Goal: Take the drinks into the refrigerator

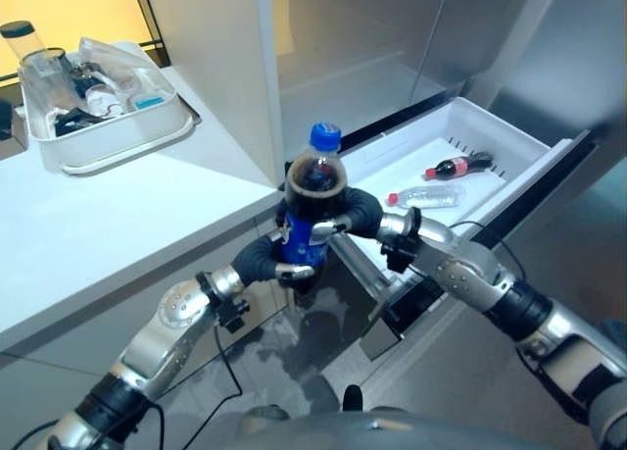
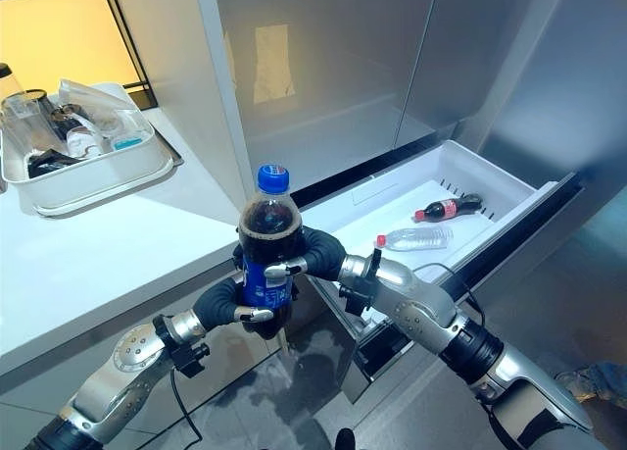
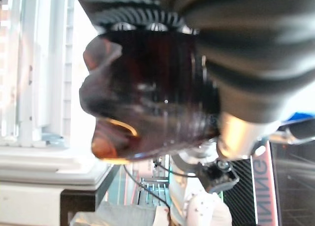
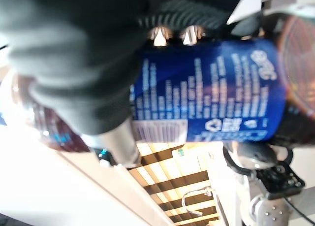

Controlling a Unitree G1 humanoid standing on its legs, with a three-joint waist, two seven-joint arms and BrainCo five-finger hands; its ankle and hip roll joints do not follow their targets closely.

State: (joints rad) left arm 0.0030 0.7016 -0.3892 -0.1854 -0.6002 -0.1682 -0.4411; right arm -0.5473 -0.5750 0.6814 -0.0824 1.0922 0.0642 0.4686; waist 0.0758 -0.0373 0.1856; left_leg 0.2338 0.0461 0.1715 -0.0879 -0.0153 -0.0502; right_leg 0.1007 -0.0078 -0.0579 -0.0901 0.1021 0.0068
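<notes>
A dark cola bottle (image 1: pixel 313 195) with a blue cap and blue label stands upright in mid-air, held between both hands in front of the counter's corner. My left hand (image 1: pixel 266 261) curls round its lower part from the left. My right hand (image 1: pixel 355 215) wraps the label (image 4: pixel 211 93) from the right. The bottle's dark base (image 3: pixel 147 98) hangs free just below the left hand. Beyond, the white refrigerator drawer (image 1: pixel 509 146) is pulled open; a small cola bottle (image 1: pixel 458 166) and a clear water bottle (image 1: pixel 426 197) lie flat in it.
A white counter (image 1: pixel 108 215) runs along the left, carrying a white tray (image 1: pixel 108 141) of glassware and utensils. Grey refrigerator doors (image 2: pixel 333 68) rise behind the drawer. Grey floor (image 1: pixel 470 381) lies below the drawer's front.
</notes>
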